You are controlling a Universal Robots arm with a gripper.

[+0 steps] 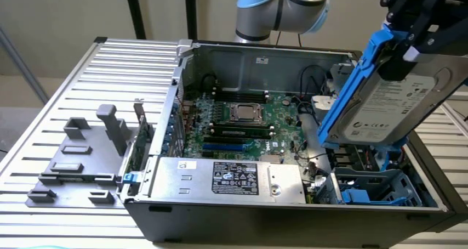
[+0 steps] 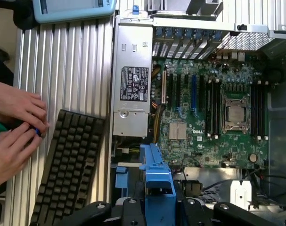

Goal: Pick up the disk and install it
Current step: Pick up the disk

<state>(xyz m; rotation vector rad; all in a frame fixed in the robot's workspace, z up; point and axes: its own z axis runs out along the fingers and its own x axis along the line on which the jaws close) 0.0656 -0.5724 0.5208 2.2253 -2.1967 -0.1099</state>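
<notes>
The disk (image 1: 395, 103), a silver-grey drive with a white label in a blue carrier, hangs tilted in the air above the right end of the open computer case (image 1: 292, 210). My gripper (image 1: 413, 38) is shut on the disk's upper end, its black fingers clamping the blue carrier. In the wrist view the blue carrier rail (image 2: 157, 181) sticks out between my gripper's (image 2: 159, 209) fingers. Below the disk sits the drive bay (image 1: 376, 186) with blue plastic parts.
The case holds a motherboard (image 1: 241, 123) and a silver power supply (image 1: 227, 177). A grey fixture with upright posts (image 1: 80, 156) stands on the slatted table at the exterior view's left. Beside the case lie a black keyboard (image 2: 67, 165) and a person's hands (image 2: 15, 122).
</notes>
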